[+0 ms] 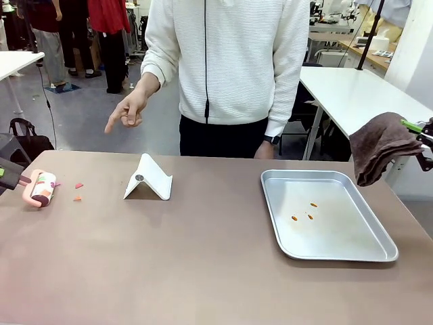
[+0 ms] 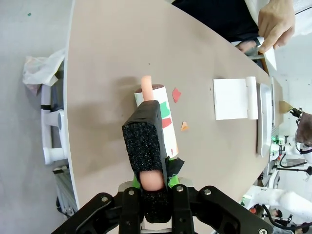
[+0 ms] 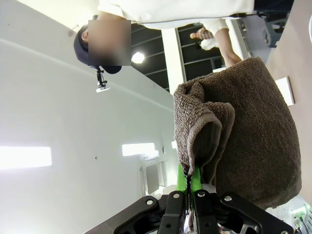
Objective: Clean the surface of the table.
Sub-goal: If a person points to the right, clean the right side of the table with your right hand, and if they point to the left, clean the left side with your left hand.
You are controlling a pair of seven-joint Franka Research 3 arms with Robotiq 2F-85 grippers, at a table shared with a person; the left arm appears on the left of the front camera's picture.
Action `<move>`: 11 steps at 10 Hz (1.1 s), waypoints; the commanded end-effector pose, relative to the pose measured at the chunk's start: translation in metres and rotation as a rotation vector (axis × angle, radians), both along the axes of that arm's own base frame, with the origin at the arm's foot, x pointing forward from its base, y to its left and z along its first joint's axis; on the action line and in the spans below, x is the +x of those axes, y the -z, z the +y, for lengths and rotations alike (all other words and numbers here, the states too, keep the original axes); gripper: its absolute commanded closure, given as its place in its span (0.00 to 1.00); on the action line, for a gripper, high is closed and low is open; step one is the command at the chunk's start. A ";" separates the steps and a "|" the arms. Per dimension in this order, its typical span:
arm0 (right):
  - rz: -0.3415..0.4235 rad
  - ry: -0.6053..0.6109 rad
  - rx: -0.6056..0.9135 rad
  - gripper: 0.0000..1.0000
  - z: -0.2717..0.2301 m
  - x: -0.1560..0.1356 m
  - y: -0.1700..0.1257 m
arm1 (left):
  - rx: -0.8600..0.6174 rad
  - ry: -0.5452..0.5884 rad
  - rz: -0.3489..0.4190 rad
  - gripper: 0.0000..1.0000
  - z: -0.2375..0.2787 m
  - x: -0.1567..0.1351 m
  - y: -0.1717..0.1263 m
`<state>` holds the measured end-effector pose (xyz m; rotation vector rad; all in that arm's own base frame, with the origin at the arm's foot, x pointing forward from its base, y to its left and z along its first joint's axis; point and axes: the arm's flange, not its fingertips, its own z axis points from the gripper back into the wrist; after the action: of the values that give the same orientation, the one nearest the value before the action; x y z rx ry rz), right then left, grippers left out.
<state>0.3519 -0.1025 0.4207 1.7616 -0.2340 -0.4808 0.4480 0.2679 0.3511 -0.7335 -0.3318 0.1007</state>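
The taupe-brown table [image 1: 203, 264] carries two small red and orange scraps [image 1: 78, 191] near its far left. Beside them is a lint roller [image 1: 42, 188] with a pink handle, held above the table top, and my left gripper [image 1: 15, 176] is shut on that handle. In the left wrist view the roller [image 2: 163, 122] lies ahead of the left gripper [image 2: 153, 181], with the scraps [image 2: 176, 94] just past it on the table [image 2: 112, 58]. At the far right, above the table edge, my right gripper [image 1: 416, 132] is shut on a hanging brown towel [image 1: 379, 145]. The right wrist view shows the towel [image 3: 243, 141] clamped in the right gripper [image 3: 190, 183].
A white folded stand [image 1: 149, 179] stands left of centre. A silver tray [image 1: 379, 254] with several orange scraps lies at the right. A person stands at the far side, one hand [image 1: 127, 112] pointing down toward the left part of the table.
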 end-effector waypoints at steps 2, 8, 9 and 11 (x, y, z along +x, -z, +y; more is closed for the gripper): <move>-0.019 -0.006 0.009 1.00 -0.001 -0.002 -0.002 | 0.031 0.030 0.052 0.79 -0.018 -0.003 0.013; -0.019 -0.006 0.009 1.00 -0.001 -0.002 -0.002 | -0.058 0.150 0.018 0.79 -0.091 -0.027 -0.014; -0.019 -0.006 0.009 1.00 -0.001 -0.002 -0.002 | -0.085 0.173 0.029 0.79 -0.101 -0.031 -0.017; -0.019 -0.006 0.009 1.00 -0.001 -0.002 -0.002 | -0.072 0.152 0.038 0.79 -0.115 -0.027 -0.014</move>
<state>0.3519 -0.1027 0.4206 1.7621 -0.2342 -0.4810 0.4216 0.1552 0.3641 -0.8462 -0.2427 -0.0415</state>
